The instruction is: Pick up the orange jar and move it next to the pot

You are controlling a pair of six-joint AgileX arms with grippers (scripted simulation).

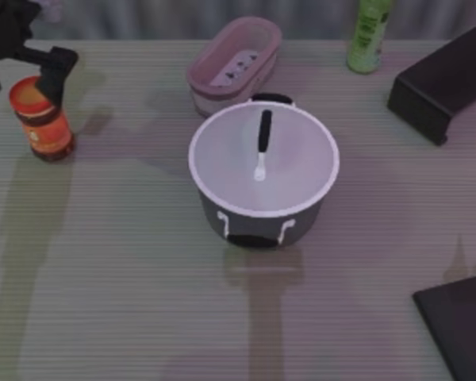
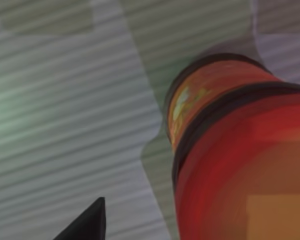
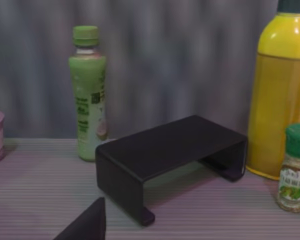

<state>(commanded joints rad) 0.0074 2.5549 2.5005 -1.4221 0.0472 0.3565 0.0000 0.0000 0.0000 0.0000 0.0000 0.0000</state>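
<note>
From above, our left gripper [image 1: 49, 75] sits at the table's [image 1: 127, 302] far left, dark fingers reaching over the jar [image 1: 42, 119]. The jar stands upright there, well apart from the pot [image 1: 262, 171], which occupies the middle. One finger overlaps the jar's lid edge, but we cannot tell from here whether the fingers are apart or pressed on it. A pink container [image 1: 234, 62] lies just behind the pot, so the free ground beside the pot is toward the left and front; we judge that is where the jar should go. Our right arm [image 1: 460, 325] is parked at the near right corner.

In the left wrist view the jar [image 2: 230, 150] fills the right part of the frame, very close, with one fingertip [image 2: 87, 222] beside it and clear of its wall. The other finger is out of frame, so a grasp cannot be confirmed.

The right wrist view faces away from the work: a black stand [image 3: 165, 160], a green bottle [image 3: 88, 95], a yellow bottle [image 3: 285, 95] and a small green-capped jar [image 3: 296, 167]. Only one of its fingers [image 3: 87, 225] shows.
</note>
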